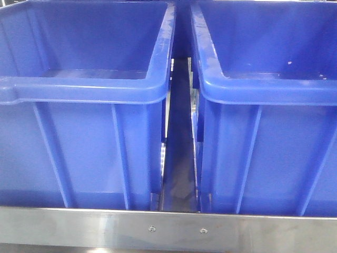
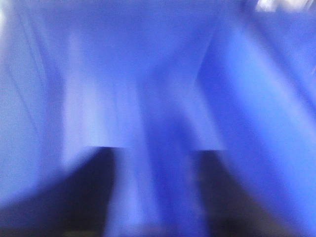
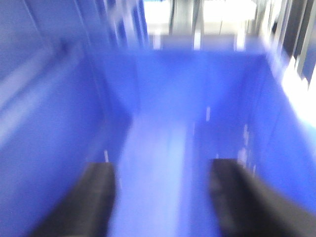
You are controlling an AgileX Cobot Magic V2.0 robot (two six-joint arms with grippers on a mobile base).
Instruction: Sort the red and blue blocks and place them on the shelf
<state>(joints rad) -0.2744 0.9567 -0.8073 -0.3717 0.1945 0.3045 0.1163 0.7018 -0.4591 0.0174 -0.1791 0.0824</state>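
Nearest the lens in each wrist view are the dark fingers of a tool. The right tool (image 3: 160, 197) shows two black fingers (image 3: 96, 197) set wide apart at the bottom of the frame, with nothing between them; the left tool (image 2: 153, 192) likewise shows two dark shapes apart with only blue between, though that view is so smeared that I would only call it apparently open and empty. Beyond the right tool lies the pale floor of a blue bin (image 3: 153, 143), its walls rising at left, right and ahead, leaving a straight open lane up the frame. The left wrist view shows blurred blue bin wall (image 2: 256, 98) beyond the fingers. In the front view two blue bins (image 1: 84, 84) stand side by side, a narrow dark gap between them, behind the shelf's steel front beam (image 1: 105, 229) along the bottom edge. No red or blue block is visible anywhere, so neither its direction from the tools nor the nearer arm can be judged.
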